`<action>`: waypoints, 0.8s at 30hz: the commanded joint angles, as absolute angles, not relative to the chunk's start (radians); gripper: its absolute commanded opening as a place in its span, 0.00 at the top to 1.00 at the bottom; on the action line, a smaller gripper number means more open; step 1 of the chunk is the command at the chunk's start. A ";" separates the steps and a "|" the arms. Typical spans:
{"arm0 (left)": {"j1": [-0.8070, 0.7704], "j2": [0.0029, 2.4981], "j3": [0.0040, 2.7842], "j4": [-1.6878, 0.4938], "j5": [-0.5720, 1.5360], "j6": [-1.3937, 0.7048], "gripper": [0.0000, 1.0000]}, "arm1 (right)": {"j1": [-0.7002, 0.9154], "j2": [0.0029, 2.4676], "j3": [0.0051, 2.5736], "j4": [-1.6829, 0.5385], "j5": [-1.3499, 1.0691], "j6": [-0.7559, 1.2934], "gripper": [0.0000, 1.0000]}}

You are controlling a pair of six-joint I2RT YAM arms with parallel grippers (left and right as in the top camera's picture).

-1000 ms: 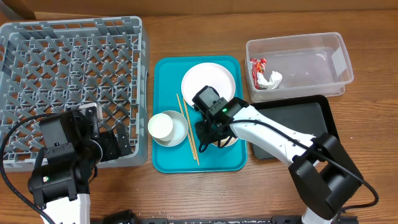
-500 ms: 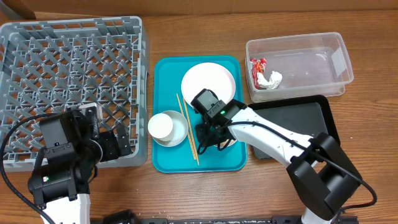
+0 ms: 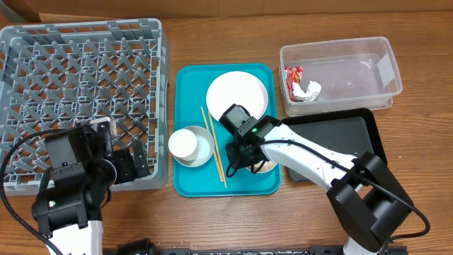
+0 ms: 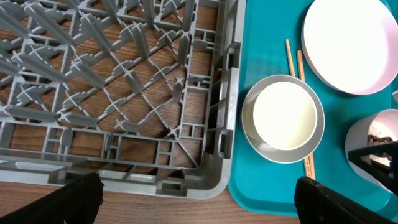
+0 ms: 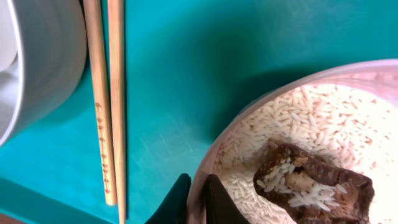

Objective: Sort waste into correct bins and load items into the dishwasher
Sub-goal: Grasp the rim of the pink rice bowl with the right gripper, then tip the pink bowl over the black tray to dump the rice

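My right gripper (image 3: 245,152) (image 5: 198,200) is shut on the rim of the small pink bowl (image 3: 265,164) (image 5: 214,155) on the teal tray. The bowl holds white rice grains (image 5: 298,118) and a brown food scrap (image 5: 311,177). Two chopsticks (image 3: 214,145) (image 5: 106,93) lie left of it, beside the grey-blue bowl (image 3: 205,152) with the white cup (image 3: 184,143) inside. The white plate (image 3: 237,92) lies behind. The clear tub (image 3: 354,67) holds the red wrapper (image 3: 292,74) and paper wad (image 3: 309,90). My left gripper (image 3: 131,166) (image 4: 199,199) is open and empty over the rack's front corner.
The grey dish rack (image 3: 78,85) fills the left side and holds no dishes. The black tray (image 3: 347,134) lies right of the teal tray (image 3: 195,180), in front of the clear tub. My right arm reaches across the black tray.
My right gripper has shifted slightly right and toward the front, its fingers staying on the pink bowl's rim. The left arm has not moved.
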State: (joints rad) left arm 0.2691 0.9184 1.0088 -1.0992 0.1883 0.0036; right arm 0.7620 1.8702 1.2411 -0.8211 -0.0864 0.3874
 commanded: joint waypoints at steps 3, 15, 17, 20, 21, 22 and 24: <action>0.274 0.909 1.032 -1.096 0.203 0.019 0.00 | 0.766 1.880 1.302 -0.873 -0.097 0.397 0.96; 0.274 0.909 1.032 -1.096 0.203 0.019 0.00 | 0.699 1.709 1.428 -0.979 -0.108 0.394 0.96; 0.274 0.909 1.032 -1.096 0.204 0.019 0.00 | 0.667 1.651 1.428 -0.980 -0.132 0.394 0.96; 0.274 0.909 1.032 -1.095 0.203 0.019 0.00 | 0.593 1.587 1.428 -0.984 -0.193 0.394 0.96; 0.274 0.909 1.032 -1.095 0.204 0.019 0.00 | 0.562 1.573 1.428 -0.989 -0.220 0.394 0.96; 0.274 0.909 1.032 -1.095 0.204 0.019 0.00 | 0.522 1.564 1.428 -1.000 -0.251 0.393 0.96; 0.274 0.909 1.032 -1.095 0.204 0.019 0.00 | 0.451 1.560 1.428 -1.020 -0.319 0.382 0.96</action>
